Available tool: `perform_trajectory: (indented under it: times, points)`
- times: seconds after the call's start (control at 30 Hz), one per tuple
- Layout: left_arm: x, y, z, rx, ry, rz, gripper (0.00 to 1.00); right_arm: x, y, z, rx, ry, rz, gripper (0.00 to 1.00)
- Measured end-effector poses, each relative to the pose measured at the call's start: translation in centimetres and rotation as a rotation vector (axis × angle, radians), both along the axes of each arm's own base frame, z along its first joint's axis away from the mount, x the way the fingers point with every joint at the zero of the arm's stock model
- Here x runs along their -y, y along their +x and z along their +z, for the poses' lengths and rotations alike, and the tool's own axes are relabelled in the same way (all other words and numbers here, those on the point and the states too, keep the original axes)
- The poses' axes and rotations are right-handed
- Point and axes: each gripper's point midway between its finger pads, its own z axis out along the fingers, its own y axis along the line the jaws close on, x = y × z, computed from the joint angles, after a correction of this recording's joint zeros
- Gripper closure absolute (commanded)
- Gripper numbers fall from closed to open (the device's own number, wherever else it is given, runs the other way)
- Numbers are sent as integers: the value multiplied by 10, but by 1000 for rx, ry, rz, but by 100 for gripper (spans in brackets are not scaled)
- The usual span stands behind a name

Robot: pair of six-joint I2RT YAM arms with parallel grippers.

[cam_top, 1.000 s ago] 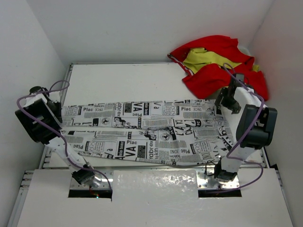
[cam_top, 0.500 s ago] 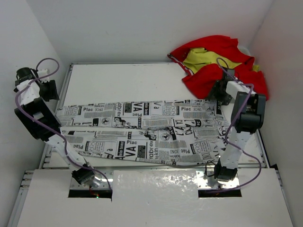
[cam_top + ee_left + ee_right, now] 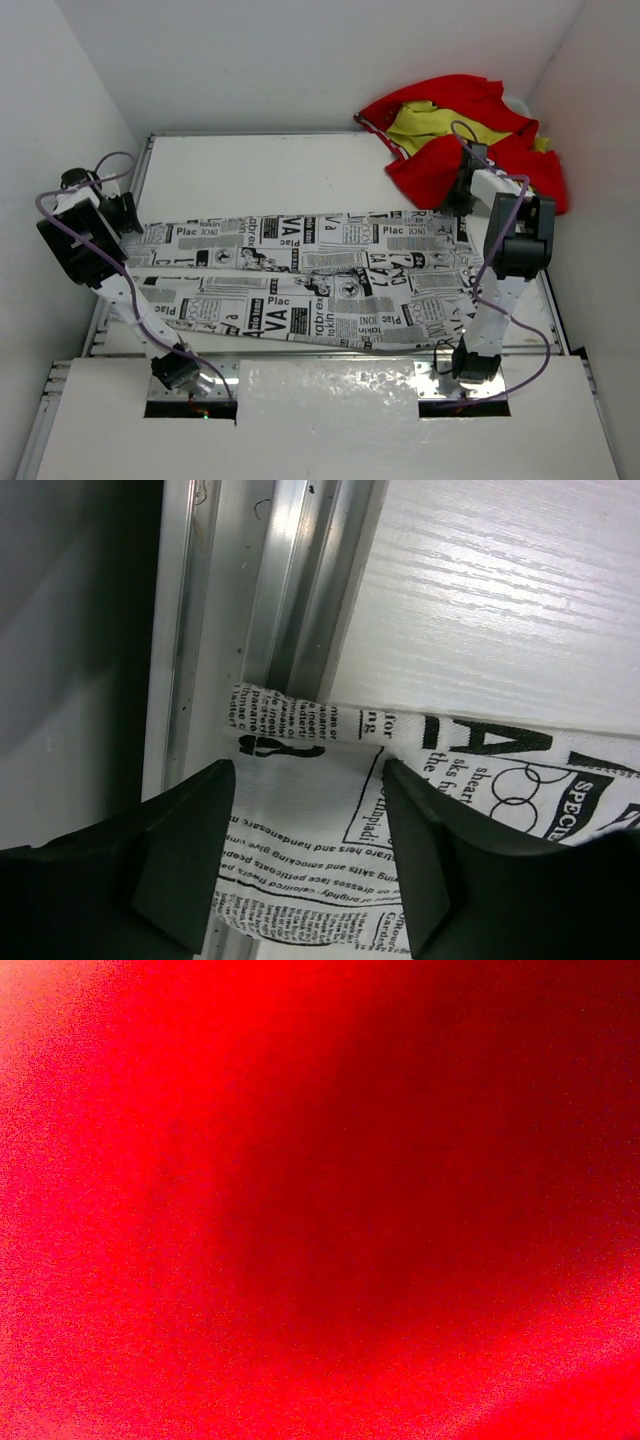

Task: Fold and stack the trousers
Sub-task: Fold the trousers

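The trousers [image 3: 300, 280], white with black newspaper print, lie flat across the table with both legs pointing left and the waist at the right. My left gripper [image 3: 124, 214] is at the cuff of the far leg. In the left wrist view the left gripper [image 3: 307, 772] stands open, its two dark fingers [image 3: 180, 850] on either side of the cuff [image 3: 300, 810], which lies between them unpinched. My right gripper [image 3: 462, 193] is at the far right corner of the trousers, against the red cloth. The right wrist view is filled with red cloth [image 3: 320, 1200], so its fingers are hidden.
A heap of red and yellow clothing [image 3: 460, 135] lies at the back right of the table. A metal rail [image 3: 300, 580] runs along the table's left edge beside the cuff. White walls close in on the left, back and right.
The left gripper swung out to the far left, then came down over the far leg's cuff, jaws wider. The right arm reached farther back, to the red cloth.
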Motion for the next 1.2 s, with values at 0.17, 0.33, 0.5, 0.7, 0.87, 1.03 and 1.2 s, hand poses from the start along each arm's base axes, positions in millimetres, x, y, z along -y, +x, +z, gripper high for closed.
perform_trajectory:
  times: [0.17, 0.33, 0.5, 0.7, 0.87, 1.03, 1.2]
  points:
    - [4, 4, 2, 39, 0, -22, 100, -2, -1, 2, 11, 5, -22, 100]
    - [8, 7, 3, 90, 24, -64, 100, -2, 0, 3, 40, 2, -24, 100]
    - [10, 8, 5, 104, 21, -105, 100, 2, -5, 4, 57, -13, -8, 85]
    - [26, -7, 6, 80, -21, -144, 100, 0, -30, 5, 141, 6, 59, 29]
    - [30, -13, 6, 64, -40, -151, 100, -8, -26, 20, 315, 23, 107, 24]
    - [32, -14, 5, 62, -43, -152, 100, 2, -8, 36, 416, -23, 56, 21]
    - [32, -15, 5, 60, -42, -151, 100, 10, -4, 14, 389, -17, -32, 22]
